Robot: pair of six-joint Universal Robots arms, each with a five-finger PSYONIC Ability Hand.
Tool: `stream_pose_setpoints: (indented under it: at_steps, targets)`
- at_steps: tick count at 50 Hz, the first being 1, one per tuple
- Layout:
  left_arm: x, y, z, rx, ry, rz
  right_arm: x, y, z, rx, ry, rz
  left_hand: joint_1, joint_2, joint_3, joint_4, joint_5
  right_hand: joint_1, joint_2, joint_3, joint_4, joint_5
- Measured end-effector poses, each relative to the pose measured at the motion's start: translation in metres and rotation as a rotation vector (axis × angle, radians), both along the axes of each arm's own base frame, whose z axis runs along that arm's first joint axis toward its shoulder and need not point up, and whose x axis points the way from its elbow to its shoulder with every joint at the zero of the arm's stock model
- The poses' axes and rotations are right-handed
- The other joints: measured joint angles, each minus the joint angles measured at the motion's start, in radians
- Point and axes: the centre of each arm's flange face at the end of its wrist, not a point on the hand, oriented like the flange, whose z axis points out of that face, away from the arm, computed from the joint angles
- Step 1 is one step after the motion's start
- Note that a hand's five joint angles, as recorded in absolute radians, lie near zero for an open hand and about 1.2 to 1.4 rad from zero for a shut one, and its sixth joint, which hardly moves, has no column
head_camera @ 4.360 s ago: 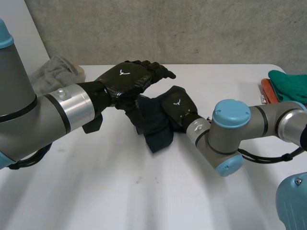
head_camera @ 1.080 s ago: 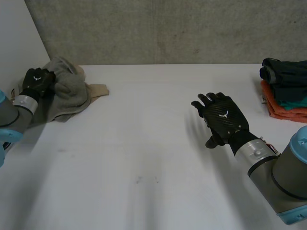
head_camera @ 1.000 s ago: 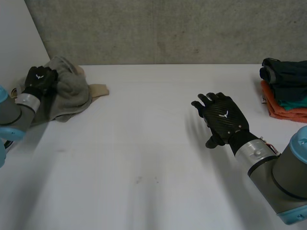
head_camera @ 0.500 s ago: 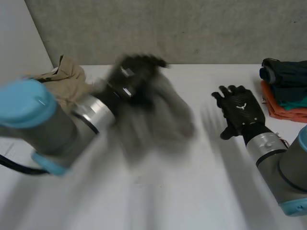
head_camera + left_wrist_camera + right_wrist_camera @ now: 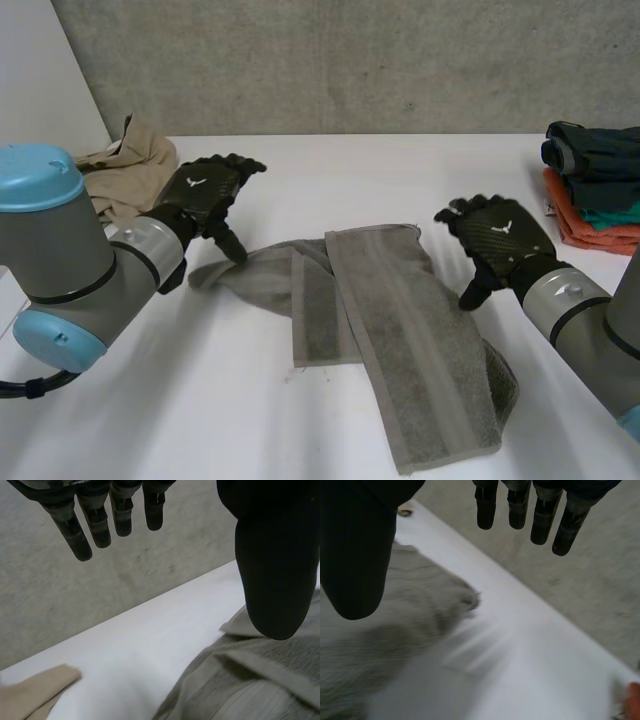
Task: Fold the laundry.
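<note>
While both arms reach over the white bench (image 5: 300,170), a grey towel (image 5: 400,330) lies loosely spread across its middle, between the two hands. One long band of the towel runs slantwise from the bench's centre toward the near right. It overlaps a shorter folded flap, and a narrow rumpled end tapers off toward the robot's left side.

The left hand (image 5: 205,190) is held over that tapering end, wide open and holding nothing. In the left wrist view its fingers (image 5: 95,525) are straight and apart from the thumb (image 5: 272,570), with the towel's hemmed edge (image 5: 250,680) below the thumb. Whether the thumb tip touches the cloth cannot be told.

The right hand (image 5: 500,240) is just beside the towel's far right edge, likewise spread wide and empty. In the right wrist view its fingers (image 5: 543,517) point straight out, and a corner of the towel (image 5: 375,630) lies under the thumb (image 5: 355,545).

At the far left corner of the bench, behind the left arm, sits a crumpled beige garment (image 5: 130,165). At the far right edge, well apart from the towel, is a stack of folded clothes (image 5: 590,150), with a dark piece on top and teal and orange pieces beneath it. A concrete wall (image 5: 350,60) stands behind the bench.
</note>
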Motion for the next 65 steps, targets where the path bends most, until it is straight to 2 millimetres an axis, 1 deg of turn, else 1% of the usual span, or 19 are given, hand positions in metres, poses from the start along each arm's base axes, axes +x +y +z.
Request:
stream_pose_setpoints:
  at_steps: [4, 8, 11, 15, 21, 28, 31, 32, 33, 34, 35, 38, 45, 48, 49, 56, 57, 58, 65]
  targets:
    - [0.005, -0.006, -0.010, 0.019, -0.019, 0.021, 0.005, 0.014, 0.003, 0.090, 0.003, 0.030, 0.000, 0.000, 0.000, 0.000, 0.001, 0.000, 0.000, 0.000, 0.000, 0.000]
    - [0.005, -0.010, -0.029, 0.052, -0.059, 0.014, 0.014, 0.033, 0.002, 0.168, 0.004, 0.072, 0.000, 0.000, 0.000, 0.000, 0.001, 0.000, 0.000, 0.000, 0.000, 0.000]
    - [0.003, -0.014, -0.045, 0.053, -0.117, -0.006, 0.026, 0.047, -0.005, 0.187, 0.010, 0.118, 0.000, 0.000, 0.000, 0.000, 0.001, 0.000, 0.000, 0.000, 0.000, 0.000]
    - [-0.003, -0.017, -0.051, 0.025, -0.163, -0.029, 0.041, 0.052, -0.019, 0.161, 0.032, 0.155, 0.000, 0.000, 0.000, 0.000, 0.001, 0.000, 0.000, 0.000, 0.000, 0.000]
    - [-0.014, -0.018, -0.053, -0.013, -0.181, -0.069, 0.051, 0.051, -0.039, 0.097, 0.115, 0.154, 0.000, 0.000, 0.000, 0.000, 0.001, 0.000, 0.000, 0.000, 0.000, 0.000]
    - [-0.039, -0.004, -0.063, -0.020, -0.184, -0.166, 0.051, 0.043, -0.054, 0.055, 0.221, 0.124, 0.000, 0.016, 0.000, 0.009, 0.001, 0.002, 0.003, 0.004, 0.001, 0.002]
    - [-0.048, 0.002, -0.069, -0.016, -0.191, -0.201, 0.050, 0.040, -0.056, 0.046, 0.234, 0.117, 0.012, 0.027, 0.007, 0.026, 0.006, 0.230, 0.243, 0.251, 0.226, 0.228]
    - [-0.052, 0.004, -0.072, -0.015, -0.195, -0.215, 0.050, 0.038, -0.055, 0.038, 0.231, 0.115, 0.065, 0.058, 0.046, 0.059, 0.042, 0.505, 0.549, 0.547, 0.519, 0.493]
    - [-0.053, 0.005, -0.073, -0.015, -0.195, -0.218, 0.051, 0.037, -0.055, 0.036, 0.230, 0.114, 0.065, 0.058, 0.046, 0.059, 0.042, 0.505, 0.549, 0.547, 0.519, 0.493]
    - [-0.057, 0.007, -0.075, -0.016, -0.198, -0.231, 0.051, 0.036, -0.054, 0.027, 0.223, 0.113, 0.125, 0.103, 0.094, 0.105, 0.090, 0.681, 0.841, 0.819, 0.792, 0.750]
    - [-0.060, 0.009, -0.078, -0.016, -0.201, -0.243, 0.051, 0.035, -0.053, 0.015, 0.213, 0.113, 0.174, 0.144, 0.135, 0.149, 0.135, 0.729, 0.917, 0.914, 0.888, 0.847]
    - [-0.068, 0.012, -0.081, -0.020, -0.203, -0.261, 0.052, 0.034, -0.050, -0.011, 0.192, 0.115, 0.192, 0.171, 0.163, 0.174, 0.163, 0.751, 0.953, 0.967, 0.943, 0.906]
    - [-0.077, 0.015, -0.086, -0.021, -0.206, -0.281, 0.043, 0.024, -0.019, -0.108, 0.100, 0.075, 0.324, 0.302, 0.297, 0.305, 0.291, 0.780, 0.953, 0.967, 0.944, 0.920]
    - [-0.078, 0.016, -0.086, -0.022, -0.206, -0.284, 0.036, 0.017, -0.009, -0.117, 0.063, 0.041, 0.415, 0.383, 0.377, 0.389, 0.371, 0.783, 0.953, 0.967, 0.945, 0.924]
    - [-0.079, 0.017, -0.086, -0.026, -0.204, -0.288, 0.029, 0.010, -0.003, -0.108, 0.027, 0.009, 0.567, 0.534, 0.519, 0.530, 0.509, 0.783, 0.953, 0.967, 0.945, 0.925]
    - [-0.083, 0.018, -0.087, -0.031, -0.200, -0.302, 0.018, 0.001, 0.000, -0.052, -0.033, -0.033, 0.713, 0.697, 0.688, 0.700, 0.676, 0.783, 0.953, 0.967, 0.945, 0.925]
    - [-0.085, 0.019, -0.087, -0.031, -0.200, -0.306, 0.017, 0.000, -0.001, -0.040, -0.039, -0.033, 0.870, 0.857, 0.839, 0.853, 0.828, 0.783, 0.953, 0.967, 0.945, 0.926]
    - [-0.085, 0.020, -0.088, -0.031, -0.200, -0.308, 0.017, 0.000, -0.001, -0.036, -0.041, -0.032, 0.912, 0.898, 0.880, 0.896, 0.870, 0.783, 0.953, 0.967, 0.945, 0.926]
    - [-0.089, 0.027, -0.079, -0.046, -0.197, -0.313, 0.014, -0.006, 0.004, -0.013, -0.083, -0.040, 0.939, 0.980, 0.964, 0.986, 0.926, 0.783, 0.953, 0.967, 0.946, 0.928]
